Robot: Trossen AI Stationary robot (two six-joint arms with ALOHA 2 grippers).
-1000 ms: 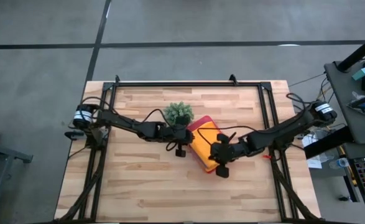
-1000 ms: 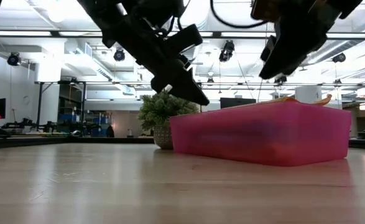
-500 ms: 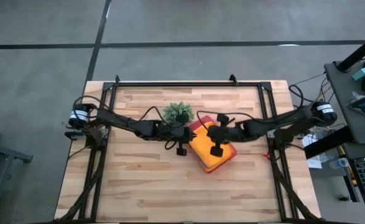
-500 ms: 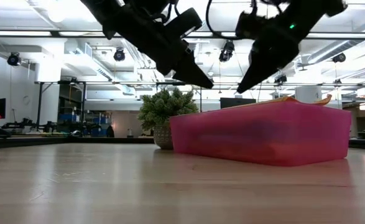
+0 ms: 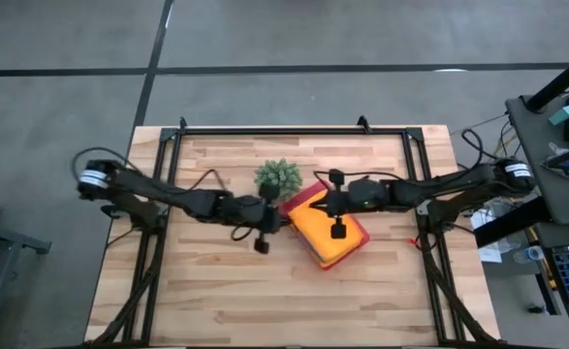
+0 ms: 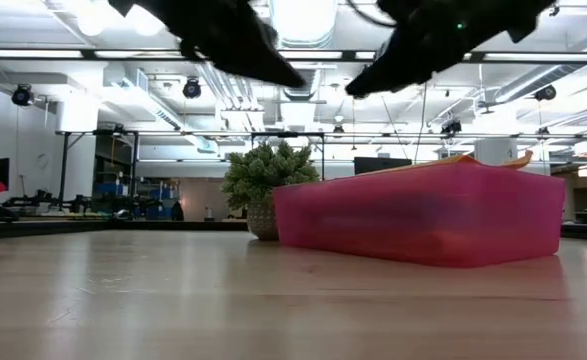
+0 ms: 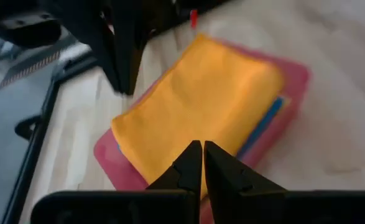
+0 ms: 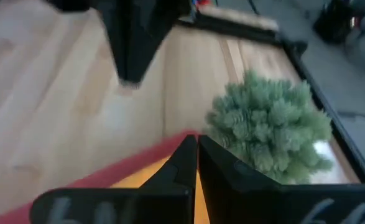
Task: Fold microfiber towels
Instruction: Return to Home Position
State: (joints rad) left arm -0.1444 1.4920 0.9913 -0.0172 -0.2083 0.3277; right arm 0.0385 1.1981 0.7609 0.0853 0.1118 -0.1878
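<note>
A folded orange towel (image 5: pixel 331 231) lies on top of a stack in the pink tray (image 5: pixel 301 197) at mid-table. In the left wrist view a blue towel's edge (image 7: pixel 266 121) peeks out under the orange towel (image 7: pixel 201 102). My left gripper (image 5: pixel 282 217) hangs shut just off the tray's left side, above the table. My right gripper (image 5: pixel 310 201) is shut too, over the tray's far-left corner and close to the plant (image 5: pixel 278 176). Both hover well above the tray (image 6: pixel 423 215) in the low view, the tips of my left gripper (image 6: pixel 295 80) and right gripper (image 6: pixel 358 88) pointing toward each other.
A small spiky green plant (image 8: pixel 272 127) in a pot stands on the table right beside the tray's far-left corner. Black frame rails (image 5: pixel 294 129) run along the table's far edge and both sides. Bare wood lies on the near half (image 5: pixel 265 301).
My right gripper has swung from the tray's near side toward the far edge and the left, crossing over the orange towel while rolling about its own line. My left gripper has risen and drawn back toward the table's left edge. Both stay shut; the towels lie still.
</note>
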